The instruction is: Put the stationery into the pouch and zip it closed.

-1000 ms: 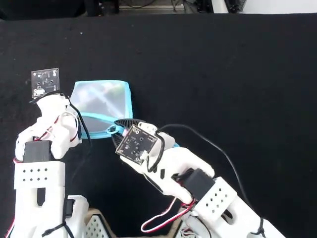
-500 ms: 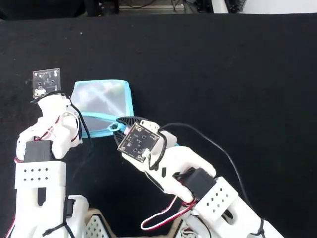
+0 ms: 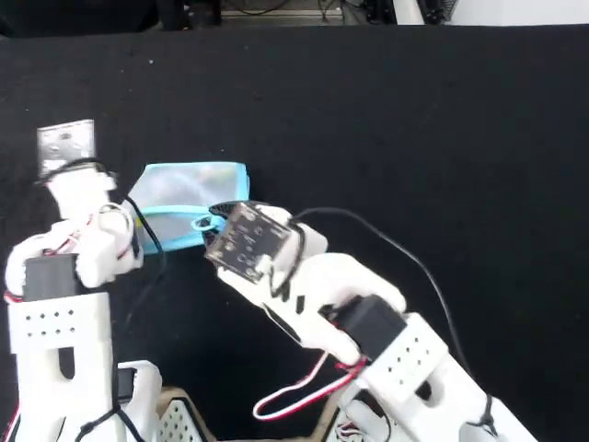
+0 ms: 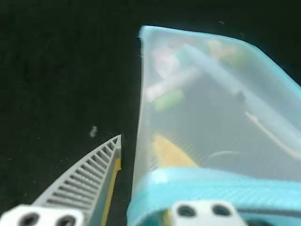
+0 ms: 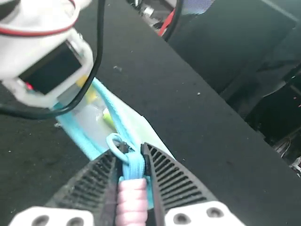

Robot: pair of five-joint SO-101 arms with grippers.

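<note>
While the left claw (image 4: 136, 188) opens beside the pouch (image 3: 189, 189) corner at the bench's (image 3: 414, 138) 9 o'clock, stationery (image 4: 167, 89) inside, the right claw (image 5: 129, 153) pinches the zip pull (image 5: 133, 167). Zipping step; next needs a steady draw along the zip.

Translucent blue-edged pouch (image 3: 193, 189) held up off the table; stationery (image 4: 167, 92) inside, apparently pens.

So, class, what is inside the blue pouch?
Through the see-through wall of the pouch show pale stick shapes, a green piece and something yellow. The blue band at the zip edge covers the rest. The right pincer clamps the zip pull.
</note>
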